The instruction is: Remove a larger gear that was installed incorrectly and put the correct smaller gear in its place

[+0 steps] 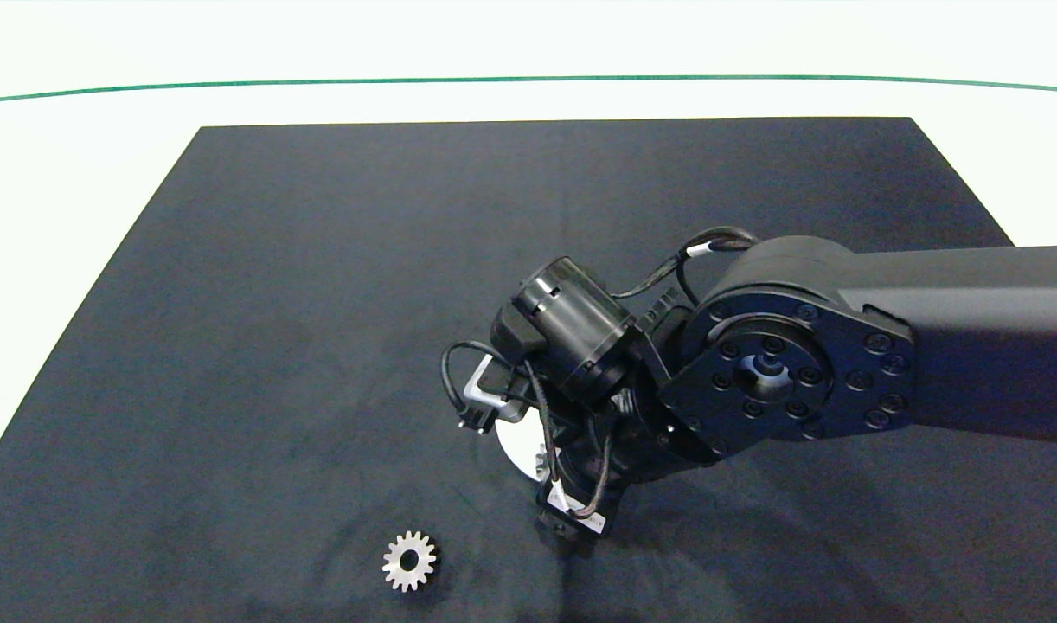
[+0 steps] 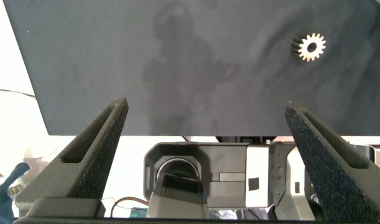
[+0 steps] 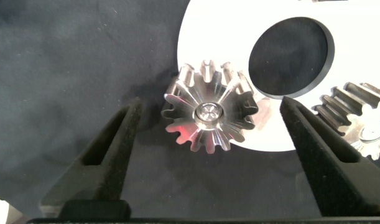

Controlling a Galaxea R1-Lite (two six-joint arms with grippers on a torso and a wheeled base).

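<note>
I see the larger gear [image 3: 209, 114], shiny metal with long pointed teeth, seated at the white plate's [image 3: 239, 25] edge between my right end effector's [image 3: 209, 165] open, foam-textured fingers. The smaller gear [image 1: 409, 561] lies alone on the dark bench [image 1: 321, 285]. My left end effector [image 2: 206, 152] hangs open.

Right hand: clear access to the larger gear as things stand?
Probably yes. The open right hand straddles the larger gear on the white plate, nothing between; another neighbouring gear sits outside one finger. Left hand idles, open, at the mat's edge.
</note>
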